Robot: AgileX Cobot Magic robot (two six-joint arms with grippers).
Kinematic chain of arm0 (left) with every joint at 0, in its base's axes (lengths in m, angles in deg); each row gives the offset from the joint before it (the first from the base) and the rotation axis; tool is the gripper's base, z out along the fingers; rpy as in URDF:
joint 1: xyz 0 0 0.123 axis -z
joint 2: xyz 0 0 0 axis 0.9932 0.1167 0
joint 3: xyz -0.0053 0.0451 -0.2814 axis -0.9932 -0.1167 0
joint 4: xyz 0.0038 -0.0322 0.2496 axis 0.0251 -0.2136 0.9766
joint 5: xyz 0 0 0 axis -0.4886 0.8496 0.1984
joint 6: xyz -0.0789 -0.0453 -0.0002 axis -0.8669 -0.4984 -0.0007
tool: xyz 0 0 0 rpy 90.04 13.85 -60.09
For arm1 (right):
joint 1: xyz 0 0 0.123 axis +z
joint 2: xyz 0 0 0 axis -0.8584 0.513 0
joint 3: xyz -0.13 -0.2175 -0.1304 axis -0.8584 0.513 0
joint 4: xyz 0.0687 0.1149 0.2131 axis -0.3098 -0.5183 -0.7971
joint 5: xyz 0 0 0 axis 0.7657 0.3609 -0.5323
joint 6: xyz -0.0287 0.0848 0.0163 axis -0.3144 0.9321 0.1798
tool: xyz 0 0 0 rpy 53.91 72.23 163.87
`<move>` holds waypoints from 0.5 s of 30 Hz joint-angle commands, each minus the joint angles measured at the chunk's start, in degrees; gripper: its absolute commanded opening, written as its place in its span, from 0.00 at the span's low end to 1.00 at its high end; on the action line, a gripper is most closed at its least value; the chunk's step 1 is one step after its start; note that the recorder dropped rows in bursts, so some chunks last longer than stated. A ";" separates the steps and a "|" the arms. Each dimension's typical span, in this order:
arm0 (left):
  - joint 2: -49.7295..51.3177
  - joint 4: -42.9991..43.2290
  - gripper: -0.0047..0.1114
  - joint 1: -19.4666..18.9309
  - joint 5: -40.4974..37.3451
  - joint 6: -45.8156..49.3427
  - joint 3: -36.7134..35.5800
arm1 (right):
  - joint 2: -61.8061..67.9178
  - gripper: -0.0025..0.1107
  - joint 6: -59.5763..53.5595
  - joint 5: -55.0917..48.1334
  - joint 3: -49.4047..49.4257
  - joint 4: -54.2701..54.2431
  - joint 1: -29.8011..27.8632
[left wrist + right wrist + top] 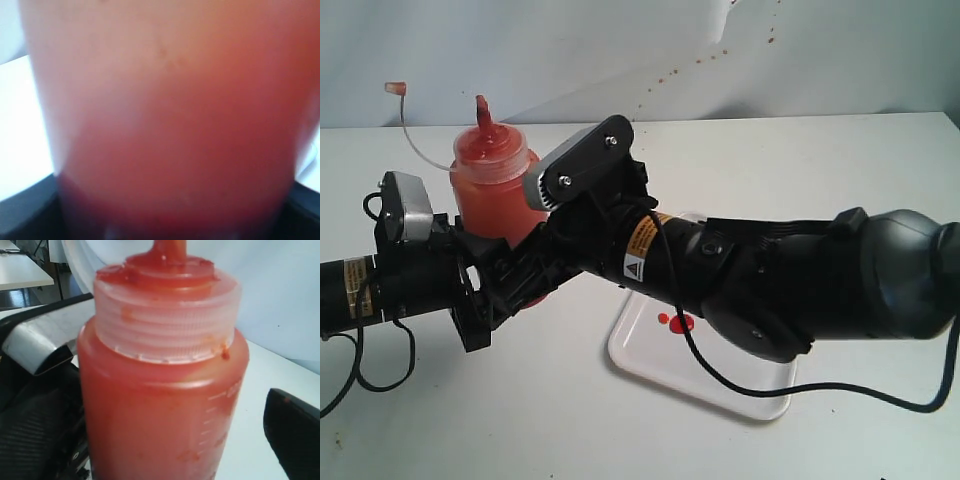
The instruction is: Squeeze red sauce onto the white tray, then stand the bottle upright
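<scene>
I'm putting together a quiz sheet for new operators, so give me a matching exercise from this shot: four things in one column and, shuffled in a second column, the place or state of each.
Column one:
1. bottle
2. red sauce blobs
3. cap
4. white tray

Column two:
A. partly hidden under the right arm
B. upright, nozzle on top
C. off the nozzle, at the end of a thin tether
D. lying in the tray

Pairs: 1-B, 2-D, 3-C, 4-A.
</scene>
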 commanded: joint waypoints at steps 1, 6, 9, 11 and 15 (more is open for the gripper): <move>-0.73 -0.40 0.04 -0.08 3.14 -0.24 -0.08 | 1.12 0.91 1.35 2.34 -1.02 0.58 0.28; -0.73 -0.40 0.04 -0.08 3.14 -0.24 -0.08 | 1.21 0.71 1.35 2.33 -1.02 0.58 0.28; -0.73 0.51 0.04 -0.08 3.14 -0.24 -0.08 | 1.21 0.52 1.35 2.33 -1.02 0.58 0.28; -0.73 0.81 0.04 -0.08 3.14 -0.24 -0.08 | 1.21 0.38 1.35 2.33 -1.02 0.58 0.28; -0.73 0.81 0.04 -0.08 3.14 -0.24 -0.08 | 1.21 0.11 1.35 2.33 -1.02 0.58 0.28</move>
